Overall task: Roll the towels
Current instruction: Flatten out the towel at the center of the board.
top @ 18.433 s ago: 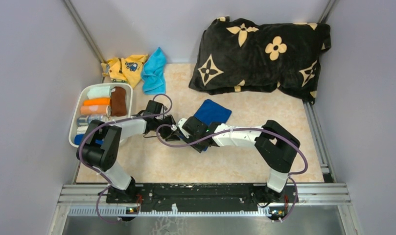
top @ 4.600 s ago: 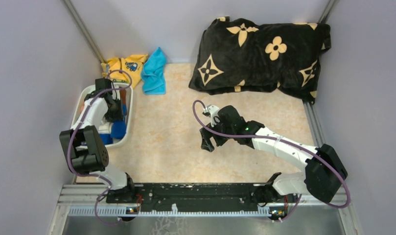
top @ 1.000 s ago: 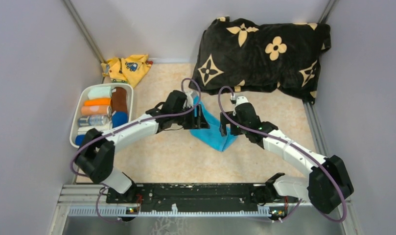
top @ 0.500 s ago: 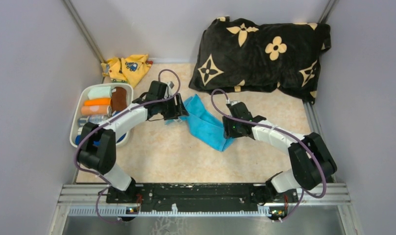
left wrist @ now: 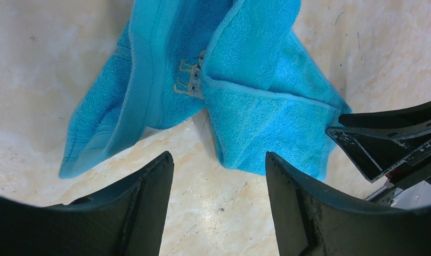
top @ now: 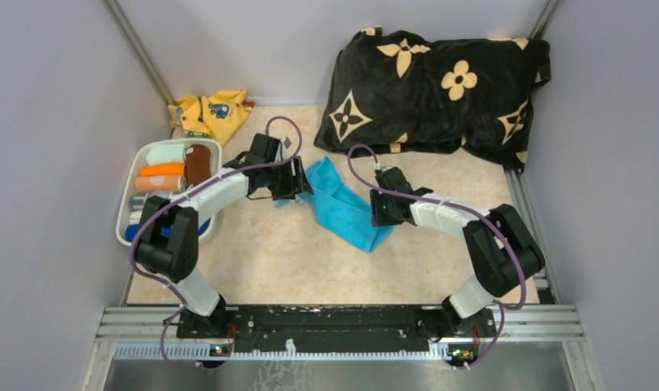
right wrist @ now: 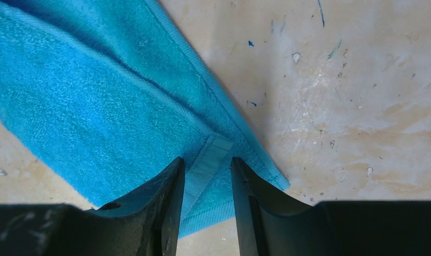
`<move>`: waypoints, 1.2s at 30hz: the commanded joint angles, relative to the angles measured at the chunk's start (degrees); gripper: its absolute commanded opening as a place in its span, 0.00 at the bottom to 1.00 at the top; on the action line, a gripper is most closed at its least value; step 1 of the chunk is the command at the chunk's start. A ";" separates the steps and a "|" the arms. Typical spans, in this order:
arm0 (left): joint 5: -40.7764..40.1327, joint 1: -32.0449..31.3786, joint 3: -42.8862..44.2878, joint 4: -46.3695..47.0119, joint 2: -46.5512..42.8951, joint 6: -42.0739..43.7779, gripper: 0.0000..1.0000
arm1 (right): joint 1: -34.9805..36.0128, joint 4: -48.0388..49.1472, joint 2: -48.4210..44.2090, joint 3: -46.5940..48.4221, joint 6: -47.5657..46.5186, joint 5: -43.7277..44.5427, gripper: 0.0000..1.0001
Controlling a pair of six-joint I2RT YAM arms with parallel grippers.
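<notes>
The towel [top: 342,210] was bright cyan with a small tan stitched mark. The pillow [top: 440,81] was black with beige flowers. The cloth [top: 212,114] was yellow with a blue print. The white basket [top: 122,213] held a brown roll [top: 197,165] and an orange roll [top: 160,170]. The table [top: 309,261] was mottled beige.

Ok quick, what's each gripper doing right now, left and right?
Left gripper: open, holding nothing.
Right gripper: part open over a corner of the cyan towel.
</notes>
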 commanded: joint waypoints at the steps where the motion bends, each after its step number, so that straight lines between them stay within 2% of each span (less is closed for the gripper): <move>1: 0.83 0.56 -0.31 0.21 -0.18 0.90 0.70 | -0.49 1.35 1.00 2.97 1.03 2.85 0.39; 5: 1.39 0.69 -1.16 0.55 -0.06 0.58 0.70 | -0.49 1.89 1.97 3.30 -0.11 -0.04 0.40; 9: 2.85 0.66 -1.99 1.66 0.47 -0.15 0.70 | -0.48 3.74 1.57 3.06 -1.02 -3.95 0.36; 14: 6.42 0.68 -3.39 4.20 1.49 -1.60 0.69 | -0.49 5.46 -0.19 3.15 -2.01 -7.26 0.22; 17: 7.46 0.61 -4.02 5.29 2.09 -2.61 0.68 | -0.49 6.51 -1.93 3.21 -2.71 -9.09 0.19; 21: 7.50 0.70 -4.22 5.64 2.14 -3.00 0.68 | -0.49 7.08 -4.57 3.21 -3.95 -12.83 0.00; 26: 4.34 1.77 -2.68 3.43 0.94 -3.19 0.69 | -0.48 1.36 -11.08 3.80 -8.46 -14.12 0.00; 30: 3.44 3.01 -1.03 2.90 0.28 -2.81 0.69 | -0.49 -2.28 -19.69 1.50 -12.58 -18.95 0.00; 36: 5.55 3.05 5.82 1.04 4.13 -1.26 0.69 | -0.49 -5.00 -28.19 -3.27 -12.30 -22.14 0.00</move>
